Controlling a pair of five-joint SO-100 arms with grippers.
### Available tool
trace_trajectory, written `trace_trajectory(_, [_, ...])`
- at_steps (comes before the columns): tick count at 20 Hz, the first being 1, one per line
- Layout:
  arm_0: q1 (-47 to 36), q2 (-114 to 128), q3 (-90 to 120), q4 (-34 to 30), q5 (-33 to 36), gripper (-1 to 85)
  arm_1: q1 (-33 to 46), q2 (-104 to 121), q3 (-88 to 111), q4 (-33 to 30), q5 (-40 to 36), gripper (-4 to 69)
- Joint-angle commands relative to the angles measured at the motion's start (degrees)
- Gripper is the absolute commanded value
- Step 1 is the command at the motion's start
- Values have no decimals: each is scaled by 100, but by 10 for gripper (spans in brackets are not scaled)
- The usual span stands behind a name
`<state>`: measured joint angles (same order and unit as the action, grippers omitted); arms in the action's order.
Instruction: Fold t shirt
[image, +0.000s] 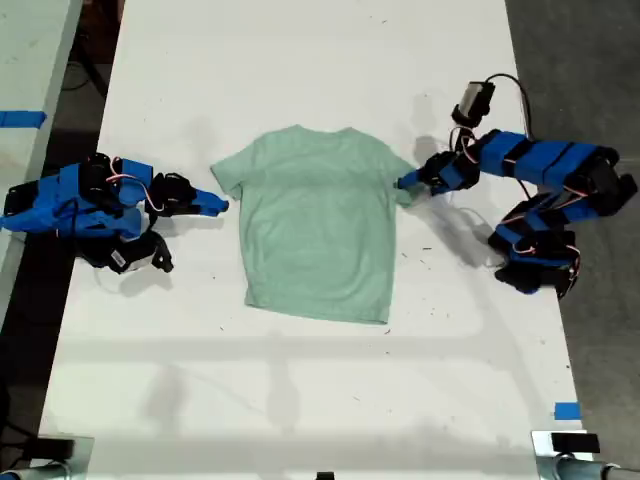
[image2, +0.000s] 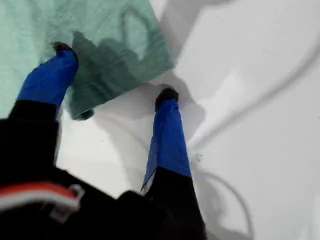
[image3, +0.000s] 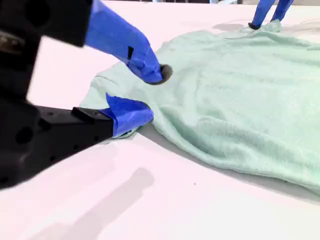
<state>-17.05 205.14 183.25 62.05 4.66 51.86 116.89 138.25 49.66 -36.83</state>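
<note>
- White bench (image: 300, 400) is filling the exterior view, with the t shirt (image: 318, 225) lying flat near its middle, neck toward the far edge and hem toward the near edge.
- At the sleeve on the exterior view's right, my first pincer (image: 405, 184) is standing spread: in the first wrist view one fingertip (image2: 62, 48) is resting on the sleeve fabric and the other is on bare bench beside it.
- At the opposite sleeve, my second pincer (image: 222, 205) is mostly closed, both fingers (image3: 150, 72) sitting above the bench at the sleeve edge.
- Blue tape (image: 566, 411) is showing at the near corner on the exterior view's right.
</note>
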Motion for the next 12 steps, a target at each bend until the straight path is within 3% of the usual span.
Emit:
trace_trajectory(1, [35, 35, 53, -26, 0, 91, 211, -167, -422, -343, -123, 312])
trace_trajectory(7, [44, 35, 53, -26, -9, 93, 220, -773, -316, -1301, -62, 277])
trace_trajectory(8, [44, 35, 53, -26, -9, 93, 220, -958, -457, -1301, -70, 217])
trace_trajectory(10, [44, 35, 53, -26, -9, 93, 229, -1266, -765, -1081, -26, 13])
trace_trajectory(12, [44, 35, 53, -26, -9, 93, 185, -1310, -853, -993, 18, 15])
